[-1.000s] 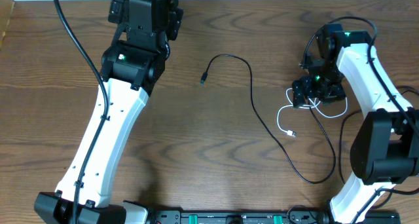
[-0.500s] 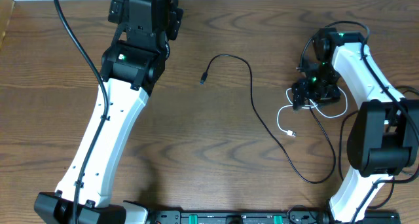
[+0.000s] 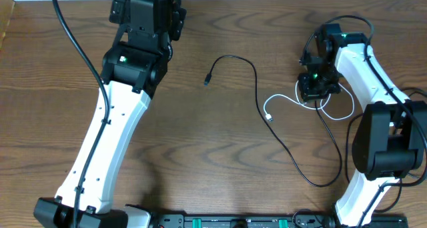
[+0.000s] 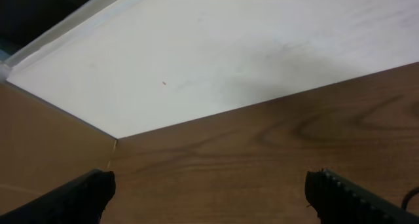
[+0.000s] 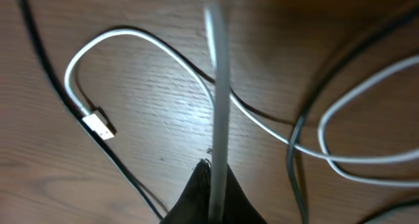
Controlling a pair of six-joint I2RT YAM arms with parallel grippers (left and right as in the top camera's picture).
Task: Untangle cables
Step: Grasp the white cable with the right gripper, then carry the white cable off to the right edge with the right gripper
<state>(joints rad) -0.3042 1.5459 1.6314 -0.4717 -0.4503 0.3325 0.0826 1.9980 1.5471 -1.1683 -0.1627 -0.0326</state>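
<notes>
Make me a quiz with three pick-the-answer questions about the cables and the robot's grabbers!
1. Where does the white plug lie?
A at the far left
B at the very bottom
C beside the black cable, left of the right gripper

2. What colour is the cable in the right gripper?
A black
B white
C red

3. How is the left gripper?
A open and empty
B shut on a cable
C shut on nothing

Answers:
1 C: from overhead, the plug sits next to the black cable's long run.
2 B: the right wrist view shows the white cable pinched between the shut fingertips.
3 A: its fingers stand far apart with nothing between them.
</notes>
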